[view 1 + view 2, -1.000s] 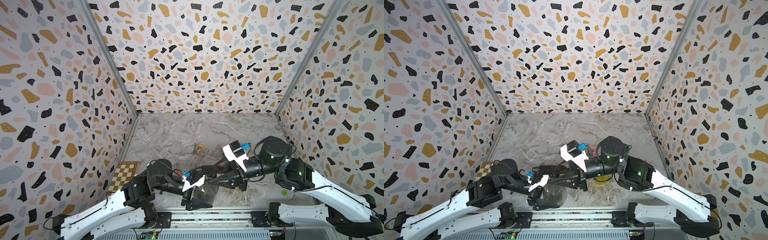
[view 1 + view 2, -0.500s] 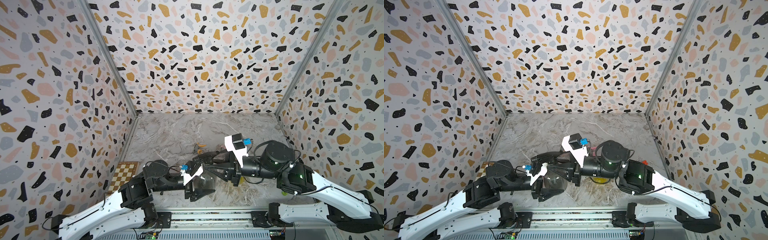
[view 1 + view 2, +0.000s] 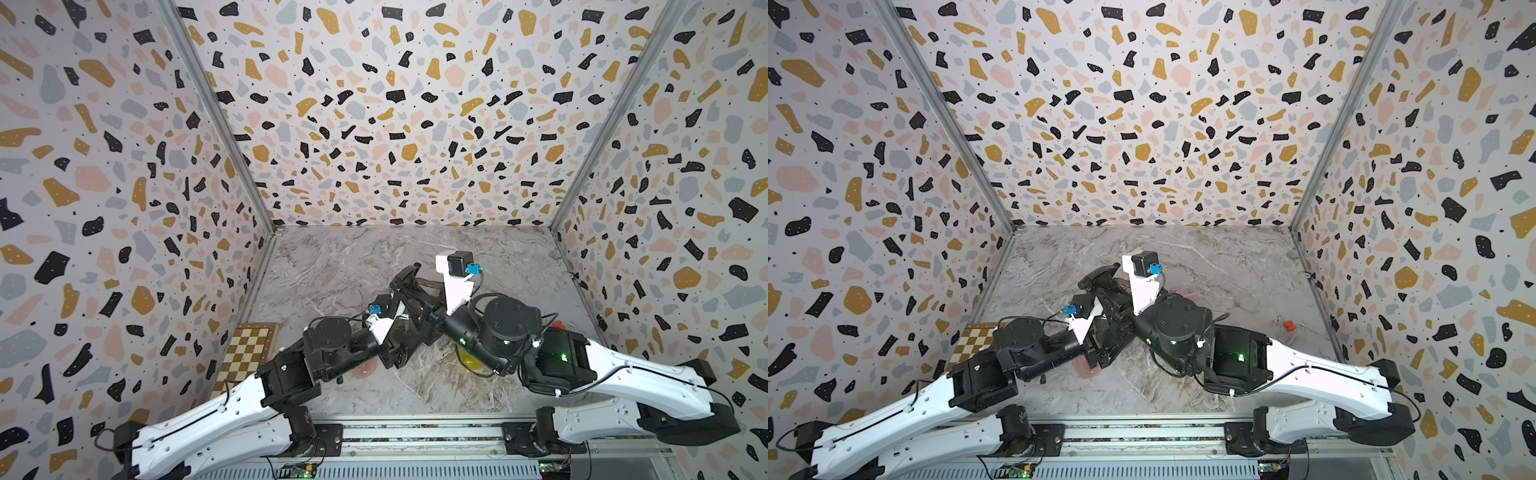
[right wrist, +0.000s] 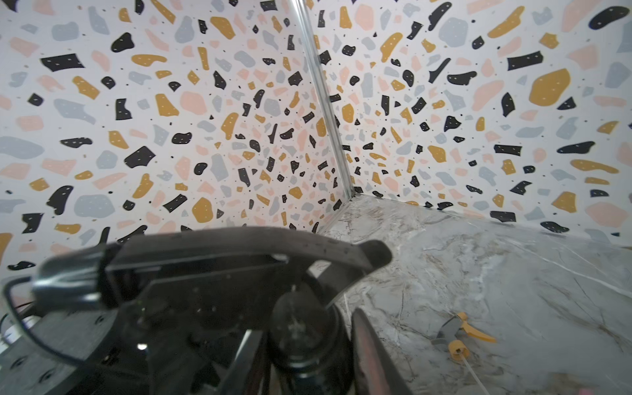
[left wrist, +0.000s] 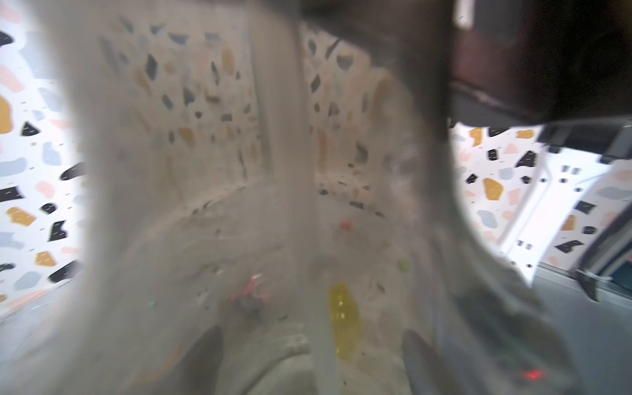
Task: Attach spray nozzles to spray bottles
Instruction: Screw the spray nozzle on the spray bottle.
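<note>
Marble tabletop [image 3: 478, 395], terrazzo walls; chessboard [image 3: 249, 353] sat at the left edge, grey-and-orange nozzle [image 4: 458, 335] lay loose. We saw the 2 arms meet mid-table, covering most of the yellow bottle [image 3: 467, 363] and pink bottle [image 3: 362, 370]. Left gripper [image 5: 311, 359] was clamped on the smoky bottle [image 5: 239, 171]; right gripper [image 4: 306, 359] pinched the black nozzle [image 4: 212, 263] by its collar, close beside it.
</note>
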`<move>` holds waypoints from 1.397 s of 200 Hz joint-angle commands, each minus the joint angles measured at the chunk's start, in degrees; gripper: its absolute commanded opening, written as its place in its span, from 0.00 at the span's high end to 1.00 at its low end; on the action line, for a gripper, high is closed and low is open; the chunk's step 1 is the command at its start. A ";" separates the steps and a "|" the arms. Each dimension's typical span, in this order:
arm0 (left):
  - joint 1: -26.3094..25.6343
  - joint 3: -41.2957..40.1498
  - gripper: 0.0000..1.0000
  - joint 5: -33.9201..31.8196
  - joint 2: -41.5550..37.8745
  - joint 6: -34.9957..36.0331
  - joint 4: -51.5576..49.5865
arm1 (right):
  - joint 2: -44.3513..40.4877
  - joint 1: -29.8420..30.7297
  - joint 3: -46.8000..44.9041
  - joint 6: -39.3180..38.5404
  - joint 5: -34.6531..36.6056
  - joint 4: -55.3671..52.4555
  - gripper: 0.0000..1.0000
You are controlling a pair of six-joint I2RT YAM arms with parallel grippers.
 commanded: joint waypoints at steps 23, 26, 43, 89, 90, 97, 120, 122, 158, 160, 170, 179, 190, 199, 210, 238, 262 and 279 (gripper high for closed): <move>0.32 0.90 1.00 0.62 0.51 3.43 6.44 | -2.27 5.28 -1.42 2.00 -11.59 -6.85 0.43; 0.32 0.86 1.00 0.71 0.29 3.37 6.30 | -3.08 5.24 -1.51 1.22 -11.84 -7.00 0.40; 0.32 1.04 1.00 2.76 -1.19 3.66 4.27 | -7.35 5.24 -1.60 -2.78 -15.10 -8.52 0.30; 0.33 2.81 1.00 21.85 -4.88 3.56 -2.64 | -13.60 1.03 0.09 -10.86 -36.29 -13.71 0.22; 0.33 2.84 1.00 22.43 -4.93 3.53 -2.82 | -13.62 0.85 0.11 -10.92 -36.78 -13.72 0.22; 0.32 3.05 1.00 26.29 -5.28 3.78 -3.78 | -13.64 -0.54 0.37 -11.62 -38.96 -14.05 0.22; 0.31 2.44 1.00 34.92 -7.18 3.46 -3.51 | -14.07 -4.75 1.26 -14.06 -44.02 -15.67 0.23; 0.32 2.44 1.00 35.23 -7.31 3.38 -3.64 | -14.14 -5.02 1.28 -14.17 -44.44 -15.63 0.23; 0.37 3.75 1.00 38.82 -7.09 4.09 -7.21 | -13.36 -6.39 2.25 -16.55 -48.21 -15.43 0.20; 0.33 3.82 1.00 39.02 -7.04 4.00 -7.17 | -13.15 -6.44 2.29 -16.59 -48.28 -15.33 0.20; 0.32 4.06 1.00 40.24 -6.50 4.28 -7.63 | -12.42 -6.69 2.25 -16.44 -49.31 -14.60 0.22; 0.32 4.21 1.00 40.84 -6.27 4.37 -7.75 | -11.89 -6.96 2.29 -16.35 -50.67 -13.73 0.23; 0.32 4.35 1.00 41.34 -5.95 4.54 -7.88 | -11.38 -7.33 2.25 -16.11 -52.38 -12.48 0.24; 0.32 4.33 1.00 41.59 -5.99 4.78 -7.92 | -11.26 -7.71 2.16 -15.94 -53.91 -11.30 0.26; 0.32 4.42 1.00 42.06 -6.03 5.03 -8.09 | -11.01 -8.11 2.11 -15.72 -55.34 -10.29 0.29; 0.32 4.57 1.00 41.36 -5.97 5.17 -8.70 | -10.82 -9.17 1.38 -14.32 -57.78 -7.76 0.35; 0.32 4.29 1.00 39.71 -6.37 5.08 -8.51 | -10.73 -9.69 0.65 -13.48 -58.44 -7.08 0.43; 0.32 4.11 1.00 38.77 -6.76 4.95 -8.00 | -10.59 -9.64 0.16 -13.23 -58.36 -7.08 0.46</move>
